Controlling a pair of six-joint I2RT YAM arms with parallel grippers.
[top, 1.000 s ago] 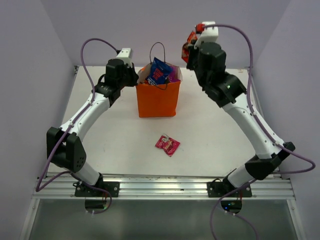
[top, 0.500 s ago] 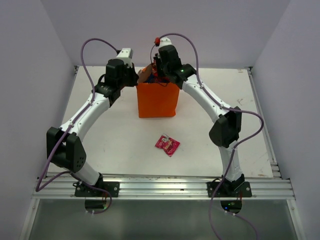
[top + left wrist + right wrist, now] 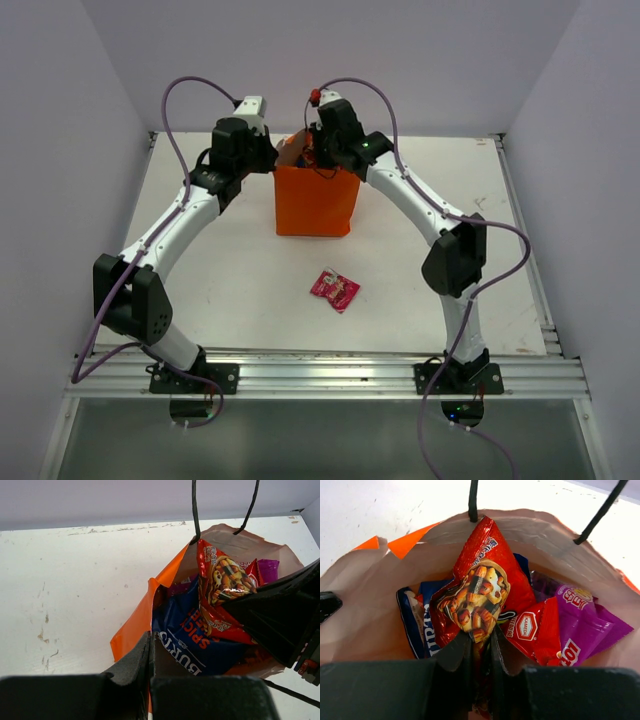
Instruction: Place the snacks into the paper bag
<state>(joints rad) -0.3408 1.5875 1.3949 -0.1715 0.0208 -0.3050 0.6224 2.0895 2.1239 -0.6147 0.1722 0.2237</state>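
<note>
Gripping one red-yellow packet (image 3: 480,580) inside the paper bag (image 3: 315,205), the right tool (image 3: 481,635) faces the left tool (image 3: 151,640) pinching its rim; one pink-red packet (image 3: 335,290) lies on the tabletop (image 3: 220,270).

top camera looks down from behind; both wrist cameras peer closely into the paper bag (image 3: 362,602).

walls (image 3: 330,50): pale lilac, plain; table (image 3: 230,290): white, scuffed; rail (image 3: 330,375): aluminium, near edge
</note>
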